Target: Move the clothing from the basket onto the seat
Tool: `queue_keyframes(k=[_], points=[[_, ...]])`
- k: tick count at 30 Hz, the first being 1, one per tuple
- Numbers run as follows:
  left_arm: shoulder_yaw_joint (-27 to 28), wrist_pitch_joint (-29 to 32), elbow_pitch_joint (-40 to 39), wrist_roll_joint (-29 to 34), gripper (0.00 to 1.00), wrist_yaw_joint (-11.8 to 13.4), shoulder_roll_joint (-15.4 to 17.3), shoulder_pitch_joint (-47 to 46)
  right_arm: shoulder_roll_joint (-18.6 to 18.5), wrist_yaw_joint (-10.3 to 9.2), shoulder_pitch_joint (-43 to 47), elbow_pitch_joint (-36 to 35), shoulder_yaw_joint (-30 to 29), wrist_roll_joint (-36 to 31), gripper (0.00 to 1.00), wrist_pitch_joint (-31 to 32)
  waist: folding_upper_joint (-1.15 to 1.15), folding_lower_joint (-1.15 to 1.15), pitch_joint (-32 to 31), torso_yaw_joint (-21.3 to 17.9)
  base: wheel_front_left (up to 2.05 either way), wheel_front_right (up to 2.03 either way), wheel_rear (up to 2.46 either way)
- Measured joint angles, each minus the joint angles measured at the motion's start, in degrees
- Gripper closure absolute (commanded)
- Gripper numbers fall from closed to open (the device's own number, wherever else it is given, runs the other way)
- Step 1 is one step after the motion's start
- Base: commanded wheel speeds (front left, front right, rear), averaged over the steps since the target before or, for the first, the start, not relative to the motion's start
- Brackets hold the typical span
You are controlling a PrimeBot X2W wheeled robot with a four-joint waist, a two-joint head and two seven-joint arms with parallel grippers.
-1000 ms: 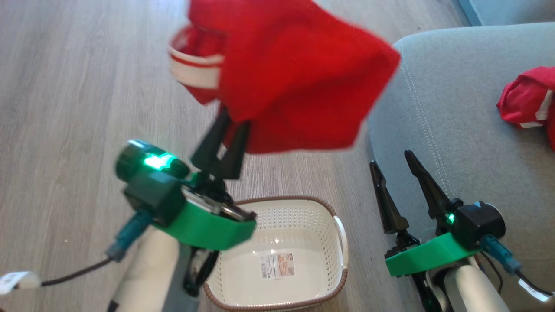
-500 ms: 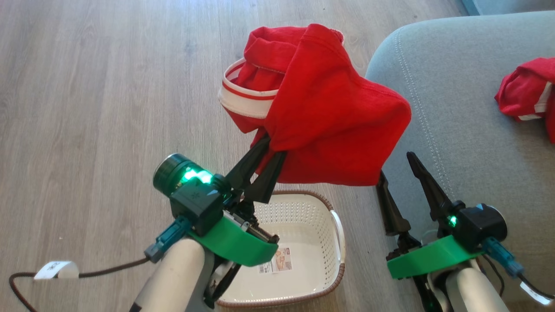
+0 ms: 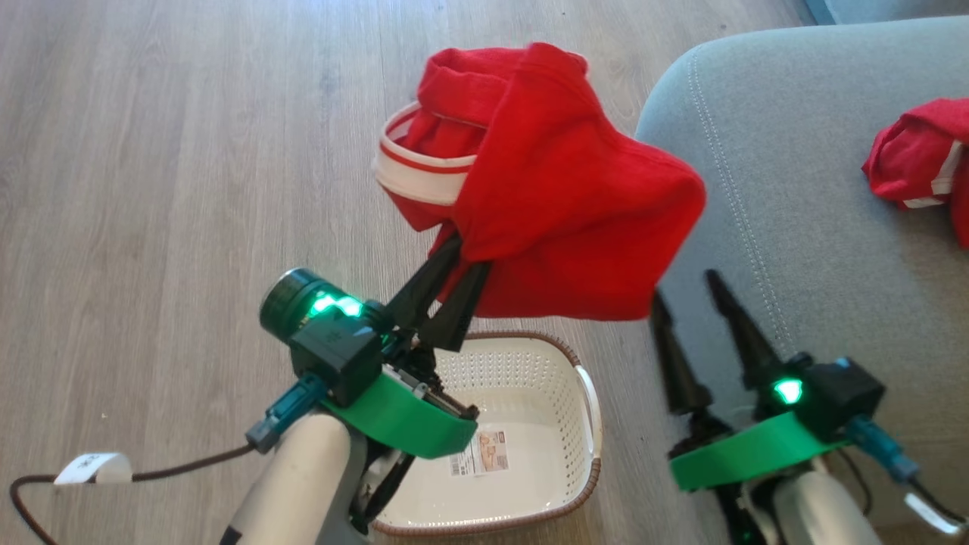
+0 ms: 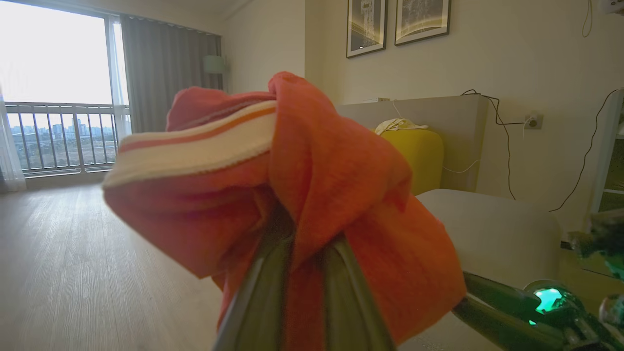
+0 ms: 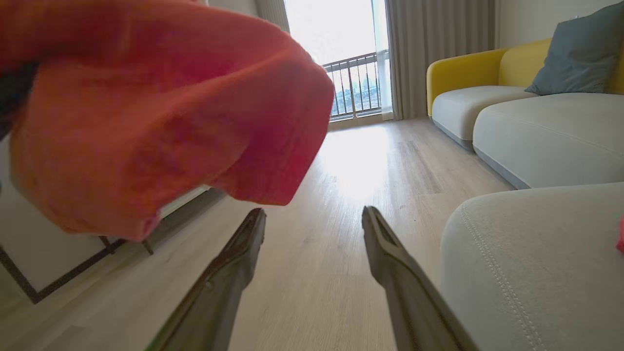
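Observation:
My left gripper is shut on a red garment with white striped trim, held in the air above the floor just left of the grey seat. In the left wrist view the same garment bunches over my fingers. A second red garment lies on the seat at the right edge. The cream basket stands on the floor below my left arm, with only a paper label inside. My right gripper is open beside the seat's corner, with its fingers spread below the hanging garment.
Wood floor stretches to the left and ahead. A dark cable with a white tag trails at lower left. A yellow sofa with a blue cushion stands further along the room, and a window with a railing lies beyond.
My left gripper carried the red garment right and lower toward the seat's corner in the first half second, then held nearly still. The right gripper barely shifted.

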Motion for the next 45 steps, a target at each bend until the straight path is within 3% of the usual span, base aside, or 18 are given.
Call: queue_keyframes(k=[9, 17, 34, 45], points=[[1.9, 0.0, 2.7, 2.8, 1.00, -0.6, 0.0, -0.4, -5.6, 0.00, 0.0, -5.2, 9.1, 0.1, 0.00, 0.0, 0.00, 0.00, 1.1, -0.5, 0.00, 0.00, 0.00], [-0.5, 0.0, 4.7, 3.9, 1.00, -1.0, 0.0, -0.7, -7.1, 0.00, -0.3, -6.6, 11.4, -4.0, 0.00, 0.0, 0.00, 0.00, 1.2, -0.5, 0.00, 0.00, 0.00], [-13.0, 0.0, 8.2, 1.3, 1.00, -1.5, 1.4, -2.4, -8.3, 0.00, -5.7, 1.4, 12.9, -17.9, 0.00, 0.0, 0.00, 0.00, 0.0, 1.1, 0.00, 0.00, 0.00], [-11.8, 0.0, 8.8, -2.3, 1.00, -1.5, 1.3, -2.6, -9.0, 0.00, -7.0, 6.0, 16.7, -25.4, 0.00, 0.0, 0.00, 0.00, -0.7, 1.9, 0.00, 0.00, 0.00]])
